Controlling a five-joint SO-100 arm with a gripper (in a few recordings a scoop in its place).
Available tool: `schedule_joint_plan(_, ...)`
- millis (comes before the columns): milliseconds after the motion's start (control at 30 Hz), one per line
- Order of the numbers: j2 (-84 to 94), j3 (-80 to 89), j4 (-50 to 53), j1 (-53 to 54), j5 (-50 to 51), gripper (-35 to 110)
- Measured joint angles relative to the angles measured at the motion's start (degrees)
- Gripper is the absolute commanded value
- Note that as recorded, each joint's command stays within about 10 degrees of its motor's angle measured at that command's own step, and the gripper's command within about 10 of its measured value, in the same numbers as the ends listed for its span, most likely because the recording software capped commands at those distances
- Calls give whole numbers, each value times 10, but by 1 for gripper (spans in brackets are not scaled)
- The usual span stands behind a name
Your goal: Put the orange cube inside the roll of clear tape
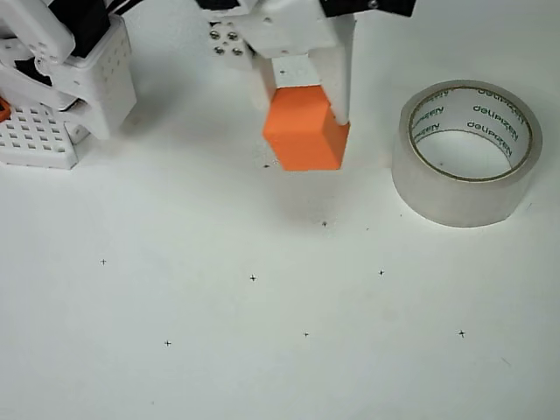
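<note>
In the overhead view the orange cube (304, 131) sits between the two white fingers of my gripper (300, 103), which comes down from the top edge and is shut on it. The cube looks raised a little off the white table. To its right the roll of clear tape (466, 188) lies flat with its core facing up, green lettering on the inner cardboard, and the hole shows bare table. A gap of bare table separates the cube from the roll.
The arm's white base and a white perforated block (39, 138) with a small orange piece (3, 108) occupy the top left corner. Small black cross marks dot the white table (262, 350) in the lower half.
</note>
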Motion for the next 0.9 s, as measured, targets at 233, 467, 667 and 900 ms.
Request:
schedule_joint_plan(233, -87, -89, 0, -52, 3, 16)
schedule_joint_plan(467, -185, -173, 0, -89, 3, 16)
schedule_joint_plan(667, -230, -213, 0, -104, 3, 16)
schedule_joint_plan(900, -290, -243, 0, -127, 3, 16)
